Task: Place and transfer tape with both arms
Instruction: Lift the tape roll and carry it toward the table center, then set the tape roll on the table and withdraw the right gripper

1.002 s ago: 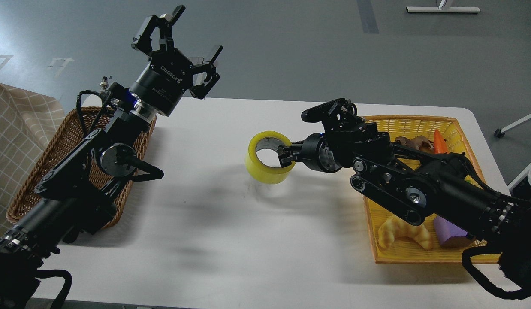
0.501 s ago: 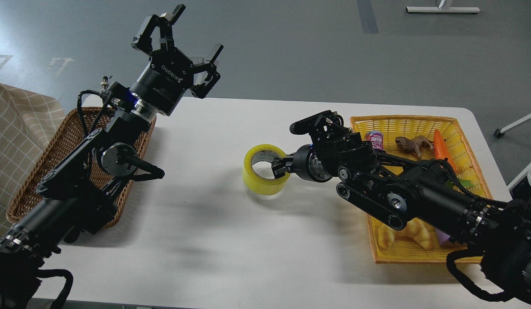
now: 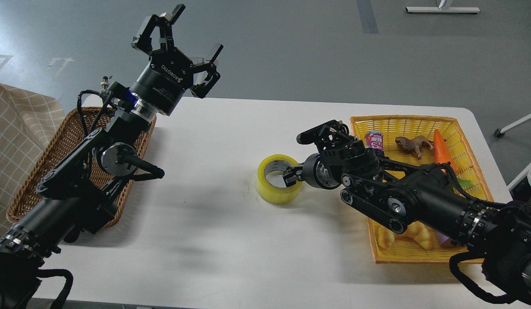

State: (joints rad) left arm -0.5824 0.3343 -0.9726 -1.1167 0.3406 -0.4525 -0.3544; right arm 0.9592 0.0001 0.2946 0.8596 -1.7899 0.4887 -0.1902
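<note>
Even, fairly bright overhead light falls on the white table (image 3: 231, 240), which shows no harsh glare. Soft, blurred grey shadows of the arms spread across its middle and toward the left edge. The picture is sharp throughout, with pale sheen on the grey floor (image 3: 291, 47) beyond.

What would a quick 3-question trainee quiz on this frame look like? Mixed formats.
1. True or false: the left gripper holds the tape.
2. The tape is over: A) the wicker basket B) the white table C) the yellow basket
3. Which gripper's fingers are at the tape's wall?

Key: 1 false, it is open and raised. 2 B. 3 The right gripper.
</note>
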